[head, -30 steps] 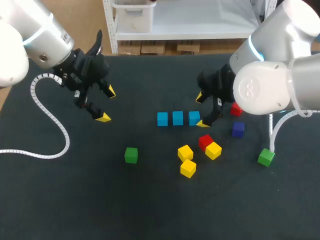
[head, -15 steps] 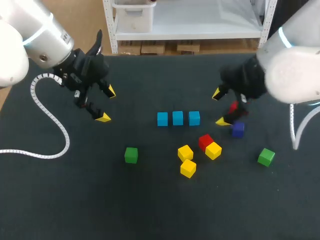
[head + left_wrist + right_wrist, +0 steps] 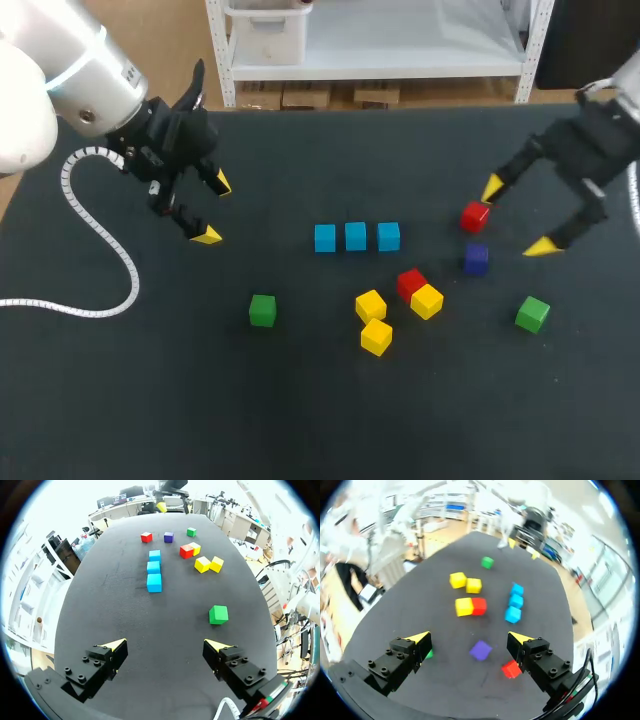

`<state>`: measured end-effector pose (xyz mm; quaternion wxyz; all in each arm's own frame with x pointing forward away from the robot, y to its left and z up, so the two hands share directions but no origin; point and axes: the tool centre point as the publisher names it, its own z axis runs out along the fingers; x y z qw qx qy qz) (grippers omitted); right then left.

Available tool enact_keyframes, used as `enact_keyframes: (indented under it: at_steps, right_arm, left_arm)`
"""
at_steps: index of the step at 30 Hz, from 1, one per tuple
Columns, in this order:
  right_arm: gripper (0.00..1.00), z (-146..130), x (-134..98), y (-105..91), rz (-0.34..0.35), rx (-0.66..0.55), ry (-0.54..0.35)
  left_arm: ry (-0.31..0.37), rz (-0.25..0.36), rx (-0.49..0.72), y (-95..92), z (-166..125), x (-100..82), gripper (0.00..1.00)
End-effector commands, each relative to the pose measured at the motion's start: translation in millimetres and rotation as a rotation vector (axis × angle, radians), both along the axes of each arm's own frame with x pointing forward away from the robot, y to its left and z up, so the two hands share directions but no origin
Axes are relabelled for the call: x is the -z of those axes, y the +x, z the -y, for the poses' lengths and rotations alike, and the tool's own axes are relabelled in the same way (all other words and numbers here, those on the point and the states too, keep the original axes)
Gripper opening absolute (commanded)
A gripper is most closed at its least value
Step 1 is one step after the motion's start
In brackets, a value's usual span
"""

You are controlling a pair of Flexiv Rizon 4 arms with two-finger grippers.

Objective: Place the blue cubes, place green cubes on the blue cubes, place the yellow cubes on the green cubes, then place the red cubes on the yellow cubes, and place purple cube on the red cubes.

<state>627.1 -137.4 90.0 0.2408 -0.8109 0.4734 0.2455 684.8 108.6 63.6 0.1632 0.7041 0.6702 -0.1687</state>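
Blue cubes (image 3: 355, 237) sit in a row mid-table, nothing stacked yet: green cubes (image 3: 262, 310), yellow cubes (image 3: 371, 305), red cubes (image 3: 475, 216), purple cube (image 3: 476, 258) lie loose nearby; left gripper (image 3: 214, 210) and right gripper (image 3: 516, 217) both spread, empty.

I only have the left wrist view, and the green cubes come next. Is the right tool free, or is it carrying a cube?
Observer: Free. The right tool is open and holds nothing.
Operator: Where is it?
Observer: Above the right side of the table, close to the lone red cube and the purple cube.
Operator: Anything behind my camera?
Observer: A white coiled cable lies across the table's left part.
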Motion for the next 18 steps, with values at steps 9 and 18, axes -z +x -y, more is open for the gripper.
enact_keyframes:
  at_steps: [9,18]
  right_arm:
    - [1.0,46,4,-37.1,0.094,-0.385,0.02]
    - [1.0,41,39,-47.0,0.072,-0.384,-0.048]
  left_arm:
    - [-0.001,-0.001,0.003,1.7,0,0.5,1.0]
    - [-0.001,-0.001,0.003,1.7,0,0.5,1.0]
